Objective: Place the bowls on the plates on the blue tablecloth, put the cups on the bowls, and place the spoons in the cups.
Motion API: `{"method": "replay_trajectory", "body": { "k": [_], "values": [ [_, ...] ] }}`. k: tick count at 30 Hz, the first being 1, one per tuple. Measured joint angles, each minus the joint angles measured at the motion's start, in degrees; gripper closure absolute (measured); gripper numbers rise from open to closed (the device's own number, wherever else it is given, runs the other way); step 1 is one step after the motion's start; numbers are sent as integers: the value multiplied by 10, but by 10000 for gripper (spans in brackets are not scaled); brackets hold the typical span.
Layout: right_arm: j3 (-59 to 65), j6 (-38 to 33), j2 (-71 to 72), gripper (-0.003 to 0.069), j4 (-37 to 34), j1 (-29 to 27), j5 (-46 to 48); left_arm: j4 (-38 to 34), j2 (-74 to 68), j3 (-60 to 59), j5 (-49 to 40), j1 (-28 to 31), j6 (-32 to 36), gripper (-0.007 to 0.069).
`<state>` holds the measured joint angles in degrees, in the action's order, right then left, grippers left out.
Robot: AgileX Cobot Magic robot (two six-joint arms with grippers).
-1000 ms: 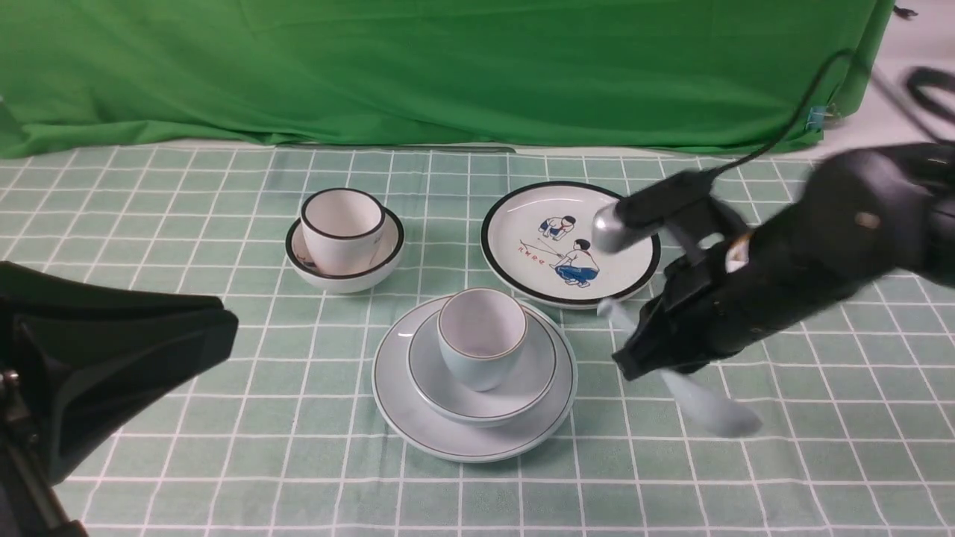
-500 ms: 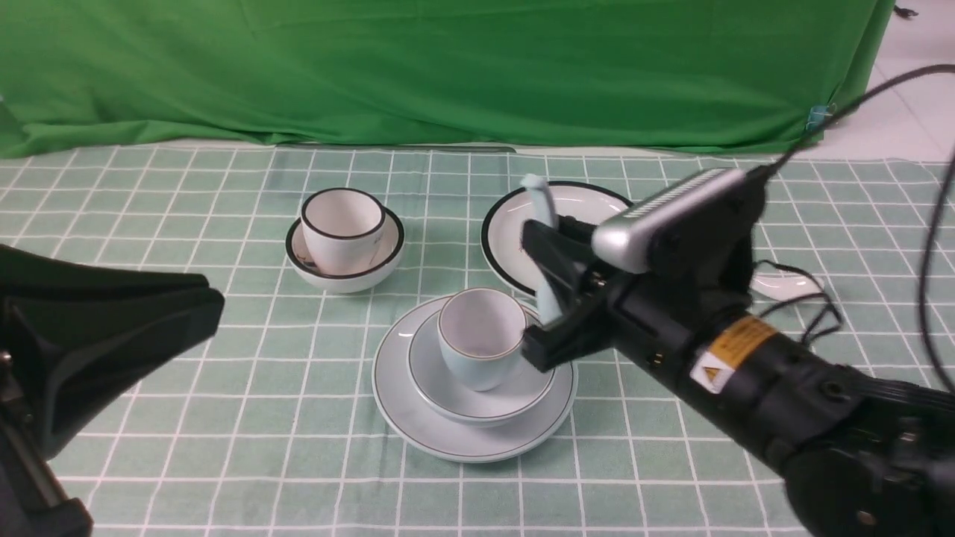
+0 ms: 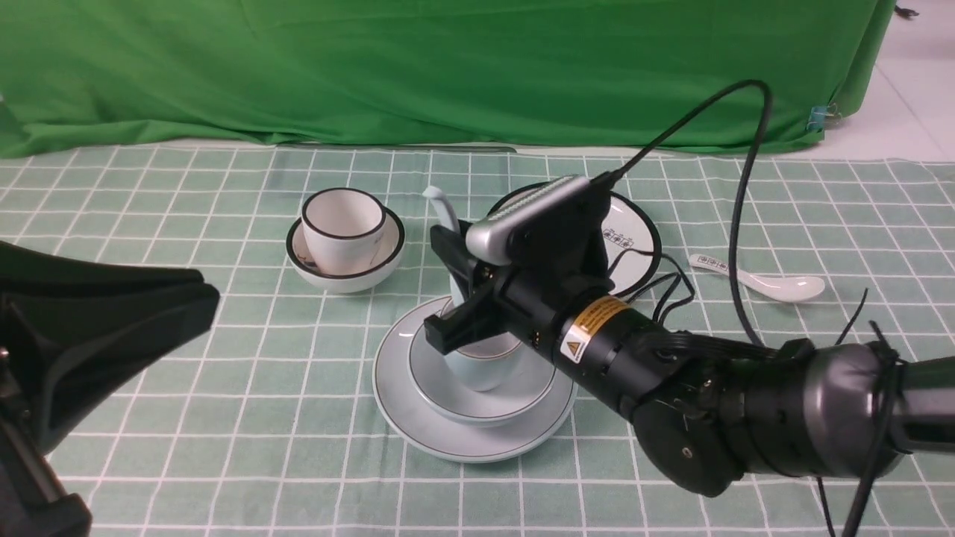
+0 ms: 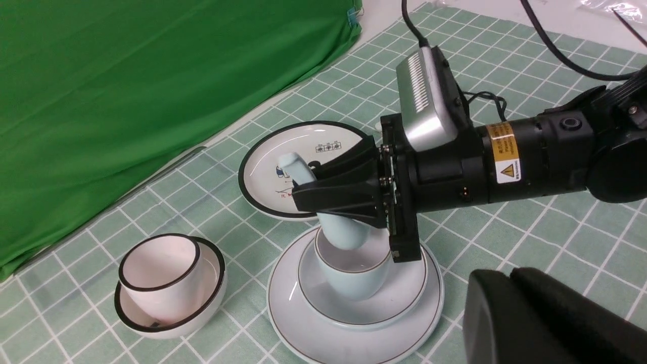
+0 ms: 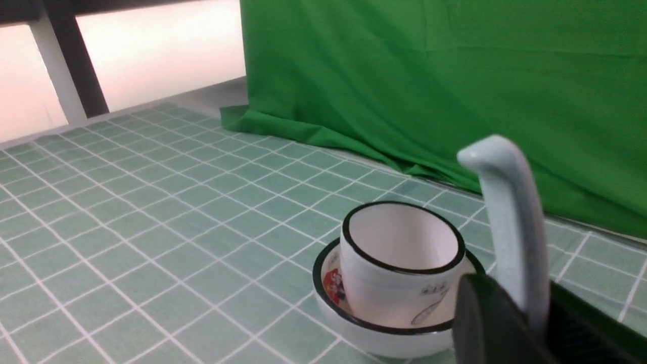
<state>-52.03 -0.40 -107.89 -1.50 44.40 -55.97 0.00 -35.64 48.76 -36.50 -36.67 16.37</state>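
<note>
Our right pincer [image 3: 451, 289] grips the plain spoon [image 3: 442, 206] at the mouth of the pale blue cup [image 3: 481, 371] (that set nearly done), and we've yet to place the white bowl [image 3: 347, 273] at ten o'clock and the printed spoon [image 3: 761, 280] at three.

No words are big enough to read. A yellow sticker [image 3: 589, 324] on the right arm [image 3: 671, 373] shows a warning triangle. The plate [image 3: 642, 239] and, at its 3 o'clock, the white spoon [image 3: 768, 282] bear tiny marks.
</note>
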Motion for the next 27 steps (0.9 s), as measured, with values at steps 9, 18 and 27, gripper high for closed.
{"method": "replay_trajectory", "body": {
  "k": [9,18,27],
  "values": [
    [-1,4,-51,526,0,0,-3,7,0,0,0,0,0,615],
    [0,11,-47,248,0,0,-6,10,0,0,1,0,0,615],
    [61,28,130,228,0,3,94,10,0,0,2,0,-1,615]
  ]
}}
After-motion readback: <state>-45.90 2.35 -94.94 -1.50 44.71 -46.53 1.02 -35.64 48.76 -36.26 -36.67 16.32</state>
